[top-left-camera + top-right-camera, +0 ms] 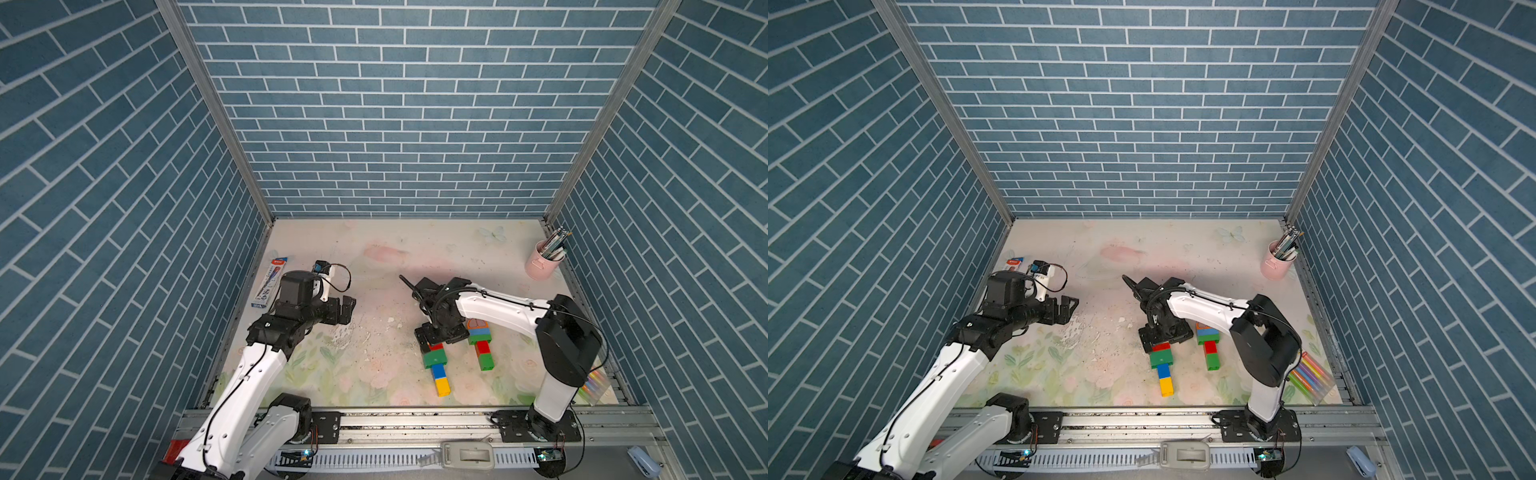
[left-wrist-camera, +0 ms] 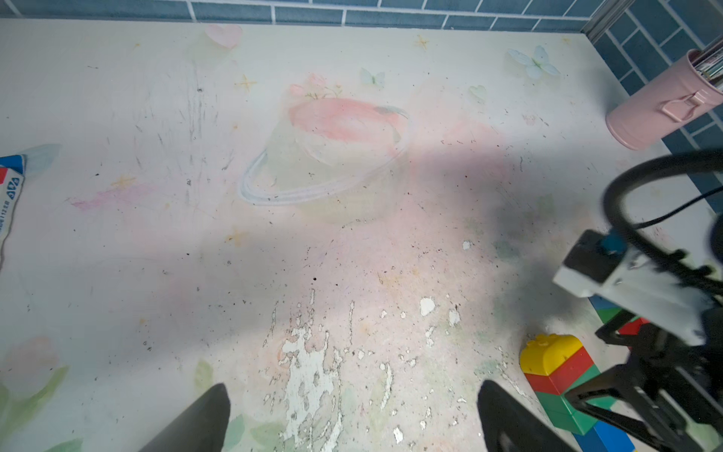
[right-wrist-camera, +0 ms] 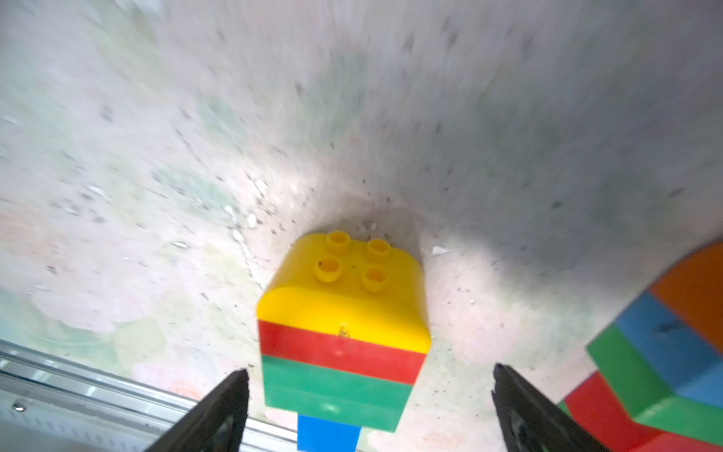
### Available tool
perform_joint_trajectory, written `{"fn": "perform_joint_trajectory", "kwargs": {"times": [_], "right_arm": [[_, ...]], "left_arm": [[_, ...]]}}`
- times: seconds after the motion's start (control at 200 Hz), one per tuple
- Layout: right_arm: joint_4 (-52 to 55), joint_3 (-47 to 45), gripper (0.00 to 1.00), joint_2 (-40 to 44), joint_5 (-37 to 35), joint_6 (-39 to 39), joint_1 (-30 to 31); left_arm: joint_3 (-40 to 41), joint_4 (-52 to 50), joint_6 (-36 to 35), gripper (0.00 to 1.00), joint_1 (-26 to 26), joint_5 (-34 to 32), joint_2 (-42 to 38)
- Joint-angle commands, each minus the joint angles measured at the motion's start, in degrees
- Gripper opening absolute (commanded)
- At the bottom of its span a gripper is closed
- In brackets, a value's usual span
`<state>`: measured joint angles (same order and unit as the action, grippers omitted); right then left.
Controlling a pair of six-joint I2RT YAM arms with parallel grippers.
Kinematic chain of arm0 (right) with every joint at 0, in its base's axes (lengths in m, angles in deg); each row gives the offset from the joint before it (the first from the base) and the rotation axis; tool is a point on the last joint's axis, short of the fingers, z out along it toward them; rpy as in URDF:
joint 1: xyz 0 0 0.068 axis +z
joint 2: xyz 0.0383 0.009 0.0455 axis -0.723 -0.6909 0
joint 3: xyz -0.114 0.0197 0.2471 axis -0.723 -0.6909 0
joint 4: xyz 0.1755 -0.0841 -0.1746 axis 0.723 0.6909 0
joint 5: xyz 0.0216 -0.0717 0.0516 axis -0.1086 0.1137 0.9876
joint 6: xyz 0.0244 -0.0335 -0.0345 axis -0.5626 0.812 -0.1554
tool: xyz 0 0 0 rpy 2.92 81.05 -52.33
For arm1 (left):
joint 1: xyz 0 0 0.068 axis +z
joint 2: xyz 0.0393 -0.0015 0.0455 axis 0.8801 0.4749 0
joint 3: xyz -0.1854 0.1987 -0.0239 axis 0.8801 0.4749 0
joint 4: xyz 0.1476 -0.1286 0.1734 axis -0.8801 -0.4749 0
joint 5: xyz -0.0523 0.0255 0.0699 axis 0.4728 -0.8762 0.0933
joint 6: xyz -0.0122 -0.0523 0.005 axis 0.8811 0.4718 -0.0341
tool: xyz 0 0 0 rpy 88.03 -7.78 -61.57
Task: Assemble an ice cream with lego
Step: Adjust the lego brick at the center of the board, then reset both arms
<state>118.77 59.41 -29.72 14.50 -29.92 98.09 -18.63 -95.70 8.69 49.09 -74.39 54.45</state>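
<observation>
Lower centre, the released right hand (image 3: 369, 370) straddles, untouching, the yellow-topped red, green, blue plastic brick stack (image 3: 340, 352); it should back straight out, brushing nothing.

Brightly and evenly lit from overhead in both top views, sharp throughout. Soft grey shadows thrown on the surface (image 1: 374, 257). Crossed by a broad dim shadow band in the left wrist view, with wide-angle stretch toward its edges. Heavily smeared by motion blur in the right wrist view, crisp only around the yellow brick (image 3: 344, 289).
</observation>
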Motion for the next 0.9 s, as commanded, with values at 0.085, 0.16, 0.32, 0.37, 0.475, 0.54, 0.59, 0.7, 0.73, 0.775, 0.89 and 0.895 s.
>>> {"fn": "perform_joint_trajectory", "kwargs": {"times": [0.085,0.16,0.32,0.37,0.475,0.54,0.59,0.7,0.73,0.775,0.89,0.895], "right_arm": [[-6.5,-2.3,0.98,8.9,-8.9,6.1,-1.5],[-9.6,-4.4,0.98,12.3,-11.3,8.2,-3.0],[-15.0,-8.8,0.98,20.0,-16.3,13.5,-8.9],[-16.4,-10.1,0.98,22.0,-17.7,15.2,-11.1],[-20.5,-13.4,0.98,25.3,-19.7,17.4,-16.8],[-23.9,-15.8,0.98,26.7,-22.6,18.5,-20.2],[-27.4,-18.1,0.98,27.8,-24.3,19.1,-22.9],[-40.7,-26.2,0.98,30.7,-24.7,24.5,-28.1],[-45.0,-28.7,0.98,31.5,-24.9,26.2,-29.1],[-49.8,-31.7,0.98,31.9,-25.9,27.1,-31.0],[-58.6,-36.6,0.98,29.7,-25.5,27.2,-37.2],[-58.9,-36.9,0.98,29.5,-25.5,27.2,-37.3]], "left_arm": [[5.3,7.9,1.0,1.0,0.0,-6.6,-5.9],[6.5,8.7,1.3,1.0,-0.3,-9.2,-6.6],[9.0,11.2,1.4,1.0,-3.9,-16.1,-5.9],[9.4,11.8,0.4,1.0,-5.6,-19.6,-5.4],[11.6,16.6,-0.4,1.0,-6.2,-24.0,-5.2],[14.0,21.7,-1.5,1.0,-6.2,-25.8,-4.9],[15.7,25.9,-2.8,1.0,-6.2,-27.3,-3.7],[19.1,35.2,-5.8,1.0,-6.2,-30.4,0.8],[19.0,36.4,-6.2,1.0,-6.1,-31.2,2.3],[18.5,38.8,-8.4,1.0,-5.9,-31.6,4.3],[19.6,46.3,-10.9,1.0,-4.3,-31.1,8.2],[19.7,46.7,-11.0,1.0,-4.3,-31.1,8.4]]}}
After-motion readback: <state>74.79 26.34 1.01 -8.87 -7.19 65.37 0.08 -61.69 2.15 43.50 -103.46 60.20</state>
